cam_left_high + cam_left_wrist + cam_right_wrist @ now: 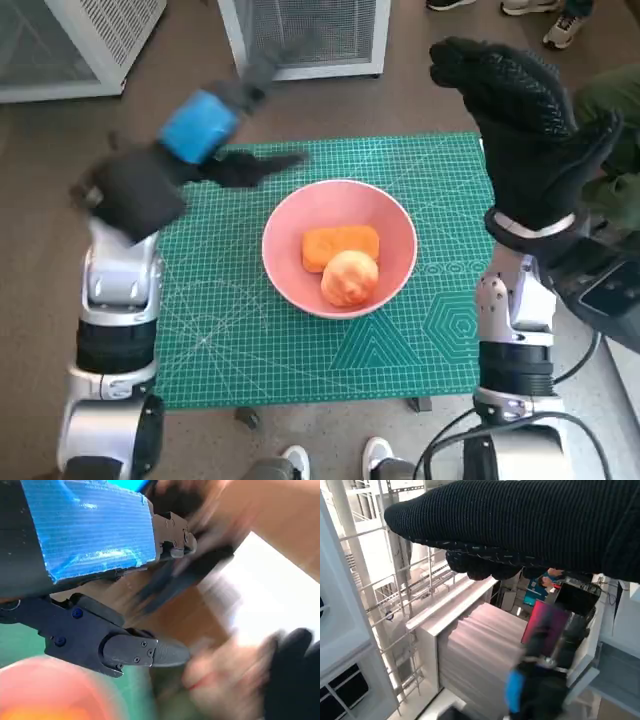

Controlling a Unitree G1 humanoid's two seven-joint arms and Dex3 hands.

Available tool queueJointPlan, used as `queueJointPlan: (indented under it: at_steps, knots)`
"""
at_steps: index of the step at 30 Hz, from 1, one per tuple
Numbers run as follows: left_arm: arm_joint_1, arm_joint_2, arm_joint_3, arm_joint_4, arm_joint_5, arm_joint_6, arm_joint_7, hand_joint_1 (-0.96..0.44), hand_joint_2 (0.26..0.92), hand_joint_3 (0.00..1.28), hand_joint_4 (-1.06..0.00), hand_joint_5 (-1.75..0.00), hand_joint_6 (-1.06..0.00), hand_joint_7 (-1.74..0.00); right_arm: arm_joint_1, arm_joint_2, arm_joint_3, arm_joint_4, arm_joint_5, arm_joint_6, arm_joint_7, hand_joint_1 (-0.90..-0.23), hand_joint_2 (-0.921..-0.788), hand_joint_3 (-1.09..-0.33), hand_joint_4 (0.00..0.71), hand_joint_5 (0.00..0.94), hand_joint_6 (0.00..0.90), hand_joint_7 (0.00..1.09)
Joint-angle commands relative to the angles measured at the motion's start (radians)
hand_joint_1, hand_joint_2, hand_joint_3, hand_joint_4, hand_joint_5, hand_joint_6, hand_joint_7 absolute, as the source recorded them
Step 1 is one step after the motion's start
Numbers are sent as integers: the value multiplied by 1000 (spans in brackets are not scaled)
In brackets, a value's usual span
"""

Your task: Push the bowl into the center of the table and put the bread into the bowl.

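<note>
A pink bowl (339, 246) stands near the middle of the green cutting mat (230, 330) in the head view. Inside it lie an orange slab of bread (340, 245) and a round pale bun (349, 278). My left hand (195, 150), blurred by motion, is raised over the mat's far left corner, fingers spread, holding nothing. My right hand (525, 120) is lifted above the mat's right edge, fingers extended and empty. In the left wrist view my left hand (90, 545) fills the frame, and a blurred edge of the bowl (45, 690) shows below it.
White wire-mesh cabinets (310, 35) stand on the floor behind the table. A person's feet (330, 462) show at the table's near edge, and shoes (560, 25) at the far right. The right wrist view looks out at white shelving (380, 605) and a blurred blue-taped hand (530, 690).
</note>
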Motion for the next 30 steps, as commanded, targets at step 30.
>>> queueJointPlan:
  at_steps: [30]
  knots:
    - [170,-64,73,6,-147,-360,207,-700,921,615,-151,-24,-112,-197,-14,-6,31,22,-151,-10,-159,-632,-921,-753,296,6,238,373]
